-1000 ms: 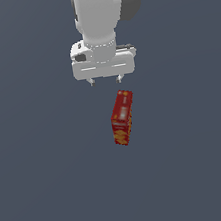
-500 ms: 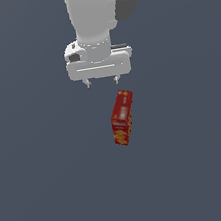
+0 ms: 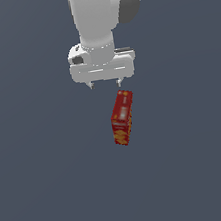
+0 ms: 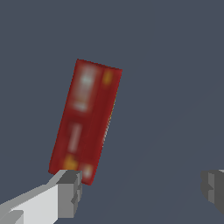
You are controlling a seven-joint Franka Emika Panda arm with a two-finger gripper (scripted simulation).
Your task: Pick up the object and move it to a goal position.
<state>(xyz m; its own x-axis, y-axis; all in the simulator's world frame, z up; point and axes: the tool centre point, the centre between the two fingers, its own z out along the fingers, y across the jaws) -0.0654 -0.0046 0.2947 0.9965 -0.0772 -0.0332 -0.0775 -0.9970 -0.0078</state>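
Note:
The red box (image 3: 122, 117) with yellow-orange pictures and a whitish label lies on the dark grey floor, its long side running away from the arm and slightly slanted. In the wrist view the box (image 4: 85, 120) fills the middle. My gripper (image 3: 104, 85) hangs above the floor just behind the box's far end, fingers pointing down. It is open and empty. In the wrist view my gripper (image 4: 142, 186) shows wide-spread fingertips (image 4: 70, 192), one of them next to the box's near end.
A plain dark grey floor (image 3: 48, 183) fills the view. The white arm (image 3: 100, 18) rises above the gripper.
The gripper has barely shifted, and looks slightly lower. The box has not moved.

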